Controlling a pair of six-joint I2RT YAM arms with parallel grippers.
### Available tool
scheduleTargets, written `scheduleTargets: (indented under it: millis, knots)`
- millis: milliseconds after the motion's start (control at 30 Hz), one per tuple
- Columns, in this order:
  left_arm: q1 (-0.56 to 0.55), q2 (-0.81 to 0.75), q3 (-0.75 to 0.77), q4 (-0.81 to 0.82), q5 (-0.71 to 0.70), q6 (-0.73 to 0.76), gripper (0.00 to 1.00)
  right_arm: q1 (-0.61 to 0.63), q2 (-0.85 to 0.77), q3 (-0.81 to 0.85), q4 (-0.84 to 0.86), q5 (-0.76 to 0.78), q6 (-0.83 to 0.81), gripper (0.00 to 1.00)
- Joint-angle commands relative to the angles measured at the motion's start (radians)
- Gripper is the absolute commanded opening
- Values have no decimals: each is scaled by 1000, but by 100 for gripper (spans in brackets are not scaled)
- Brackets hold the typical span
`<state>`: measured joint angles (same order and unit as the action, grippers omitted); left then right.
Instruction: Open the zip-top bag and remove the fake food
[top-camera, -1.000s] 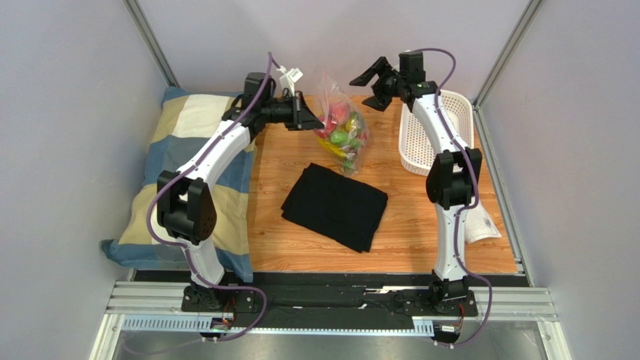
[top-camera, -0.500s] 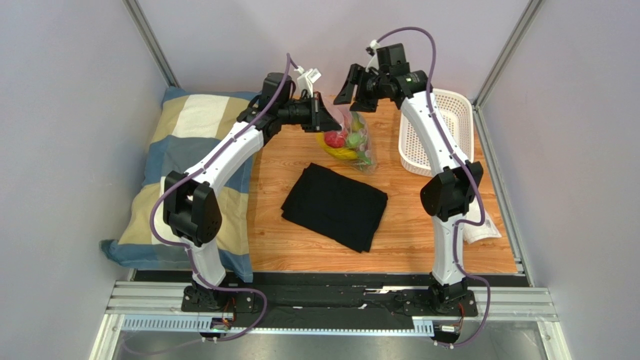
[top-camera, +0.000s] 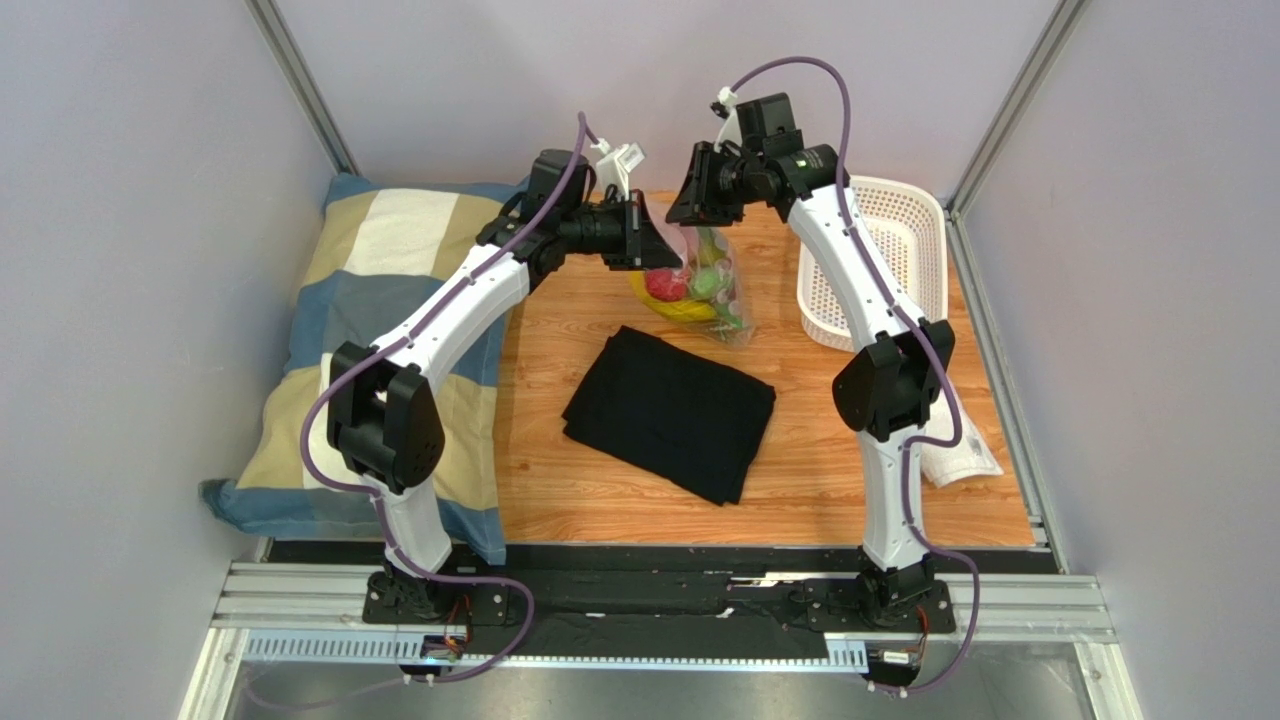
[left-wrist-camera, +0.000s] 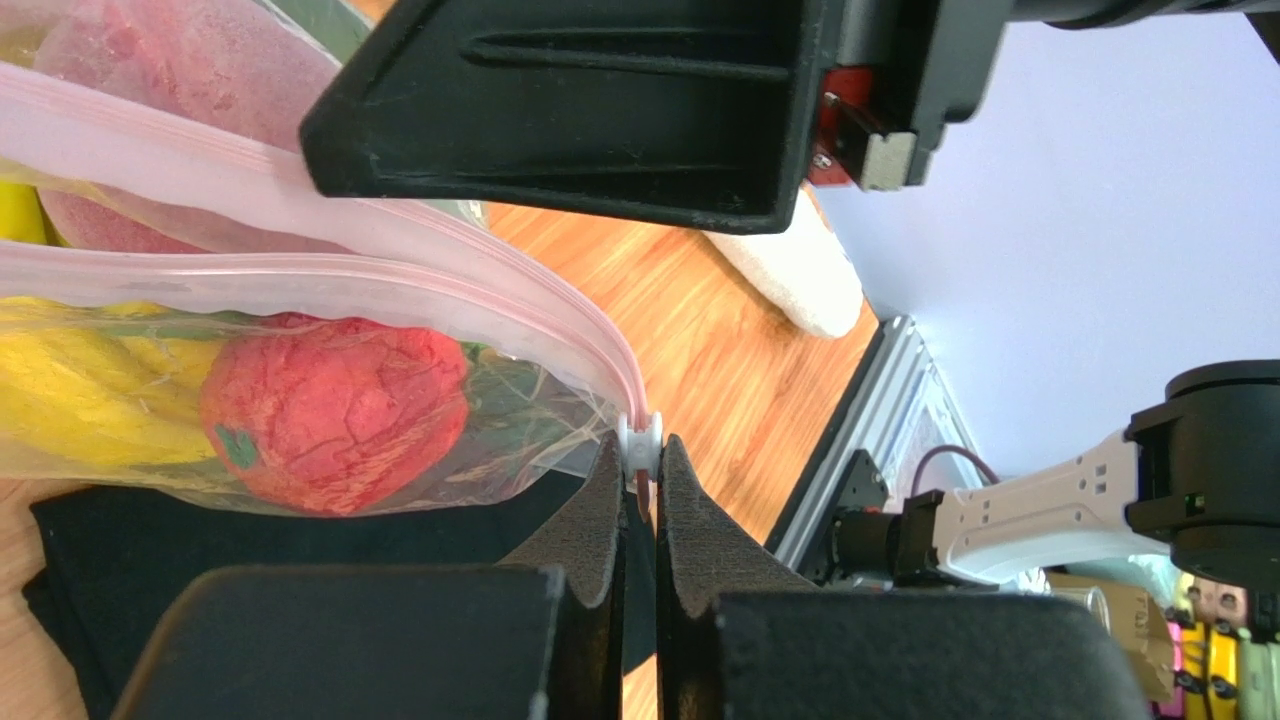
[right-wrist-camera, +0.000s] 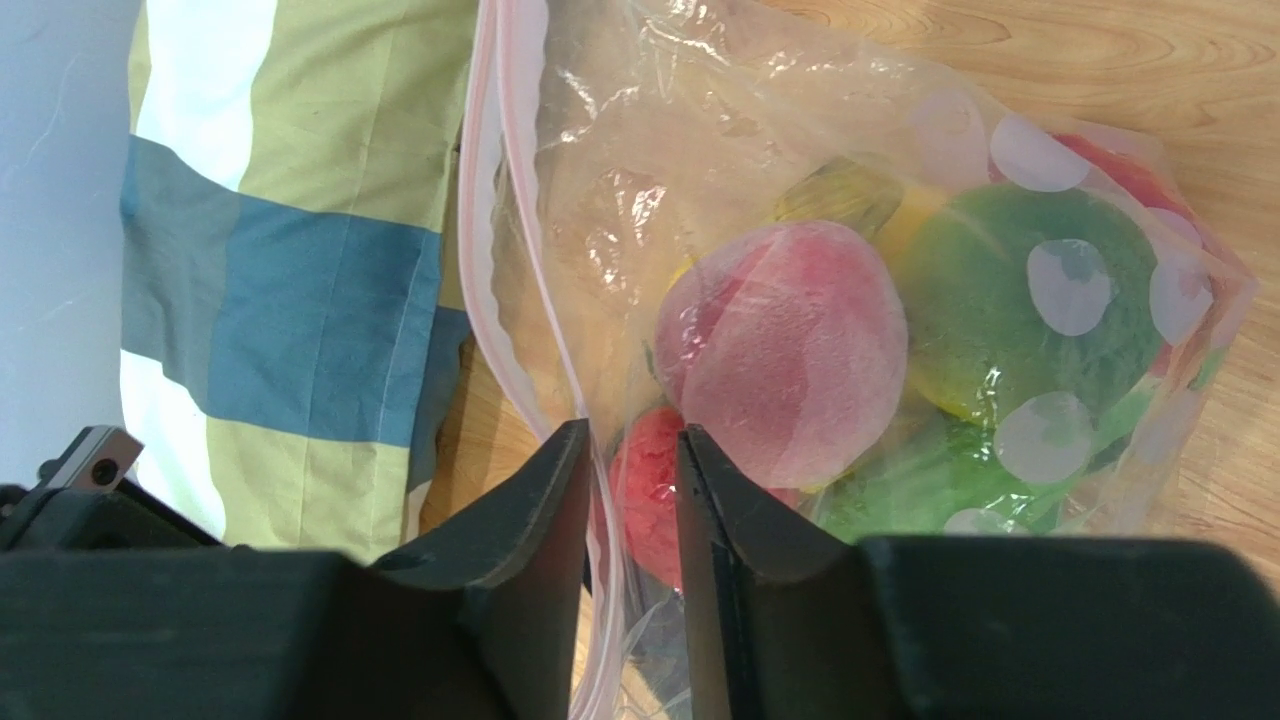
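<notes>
The zip-top bag (top-camera: 700, 279) hangs lifted at the table's back middle, holding fake food: a red fruit (left-wrist-camera: 338, 413), a yellow banana (left-wrist-camera: 75, 398), a pink-red fruit (right-wrist-camera: 789, 345) and green pieces (right-wrist-camera: 1037, 300). My left gripper (top-camera: 649, 248) is shut on the white zip slider (left-wrist-camera: 642, 438) at the end of the pinkish zip strip (left-wrist-camera: 451, 270). My right gripper (top-camera: 684, 203) sits over the bag's top. Its jaws stand narrowly apart around the zip strip (right-wrist-camera: 489, 225), with a gap still showing in the right wrist view (right-wrist-camera: 628, 435).
A folded black cloth (top-camera: 669, 413) lies on the wooden table (top-camera: 812, 480) in front of the bag. A white perforated basket (top-camera: 887, 263) stands at the back right. A checked pillow (top-camera: 376, 300) lies at the left. A white object (top-camera: 962, 450) lies near the right edge.
My right gripper has swung left from beside the basket onto the bag's top and narrowed its jaws. My left gripper has shifted right with the bag.
</notes>
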<state>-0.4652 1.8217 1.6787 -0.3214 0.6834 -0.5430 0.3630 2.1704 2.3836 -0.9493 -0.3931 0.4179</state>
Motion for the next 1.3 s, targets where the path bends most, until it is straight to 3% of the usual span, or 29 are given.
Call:
scheduleTargets:
  millis: [0,133,333,367,400,433,467,533,600,633,667,800,933,1100,1267]
  knots:
    - [-7,-33,41,-10,-1,22,0,10,14,14,18,0,-8,40]
    - [-9,-21,55,1,11,11,0,24,-7,-14,20,2,-33,47]
    - [-12,-6,90,-21,4,23,0,39,-24,-83,33,-67,-15,37]
    - [-12,-4,93,-28,5,25,0,40,-30,-105,44,-78,-10,32]
    - [-12,-4,93,-28,10,26,0,44,-32,-112,61,-73,-2,12]
    - [-12,-7,92,-31,7,28,0,44,-38,-109,60,-57,1,2]
    - [-12,-12,87,-33,4,28,0,44,-40,-104,61,-29,-1,0]
    - [-10,-33,69,-42,-13,23,1,42,-35,-58,64,-15,-1,0]
    - [-4,-48,64,-86,-63,14,16,44,-49,-47,90,-1,12,0]
    - [2,-62,65,-123,-102,-15,37,47,-58,-55,101,19,25,0]
    - [8,-70,70,-160,-134,-40,41,47,-84,-69,112,25,30,0]
    - [77,-97,70,-347,-271,-254,44,56,-150,-170,198,43,44,0]
    - [122,-87,22,-335,-257,-481,47,59,-153,-195,198,22,47,0]
    - [138,5,111,-400,-243,-566,47,76,-159,-198,205,22,47,0]
    - [140,42,189,-484,-346,-577,53,93,-172,-205,213,26,44,0]
